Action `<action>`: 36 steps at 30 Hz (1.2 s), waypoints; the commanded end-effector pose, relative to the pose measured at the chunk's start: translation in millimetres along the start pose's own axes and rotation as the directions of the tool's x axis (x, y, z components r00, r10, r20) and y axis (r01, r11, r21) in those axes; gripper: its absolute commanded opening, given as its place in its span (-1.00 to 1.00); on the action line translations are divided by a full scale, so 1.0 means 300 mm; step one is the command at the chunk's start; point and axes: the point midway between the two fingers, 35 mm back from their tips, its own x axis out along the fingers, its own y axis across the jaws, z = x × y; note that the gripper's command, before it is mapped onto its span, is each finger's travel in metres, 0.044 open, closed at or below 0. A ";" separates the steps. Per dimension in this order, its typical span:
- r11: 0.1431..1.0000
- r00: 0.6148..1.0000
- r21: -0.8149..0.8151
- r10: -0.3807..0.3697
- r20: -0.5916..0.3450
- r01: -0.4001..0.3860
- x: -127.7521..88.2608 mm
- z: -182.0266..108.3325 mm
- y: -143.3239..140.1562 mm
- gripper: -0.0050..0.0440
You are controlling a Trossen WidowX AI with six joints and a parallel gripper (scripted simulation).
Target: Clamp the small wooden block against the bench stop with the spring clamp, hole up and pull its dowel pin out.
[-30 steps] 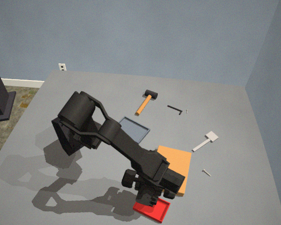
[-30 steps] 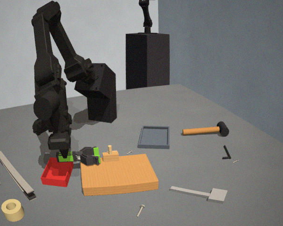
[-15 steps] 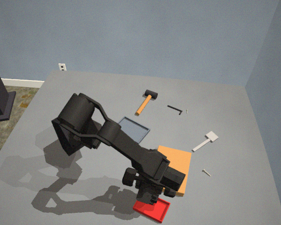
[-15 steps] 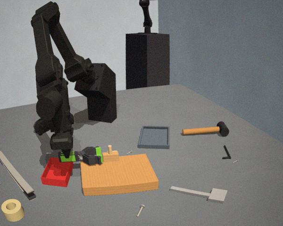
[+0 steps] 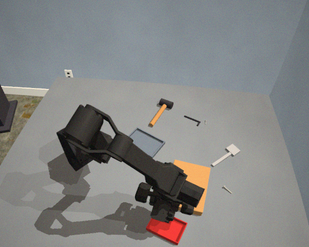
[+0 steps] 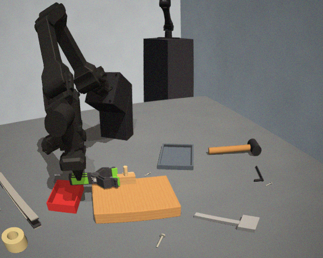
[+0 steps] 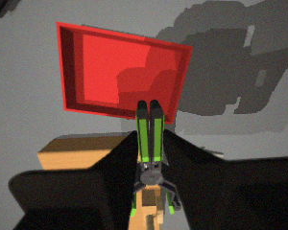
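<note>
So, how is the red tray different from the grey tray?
The red tray lies beside the wooden board's left end, under the clamp handles; the grey tray lies apart, behind the board. The red tray looks smaller and deeper, the grey tray shallower. Both are rectangular and hold nothing.

Red tray (image 6: 64, 198) sits directly under the spring clamp (image 6: 96, 178) handles, blocking descent there. Dowel pin (image 6: 125, 170) top is unobstructed from above. Surface right of the board (image 6: 136, 200) has a grey mallet on it.
</note>
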 end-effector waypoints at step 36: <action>1.000 1.000 0.003 0.000 0.002 0.000 0.002 -0.053 0.000 -0.80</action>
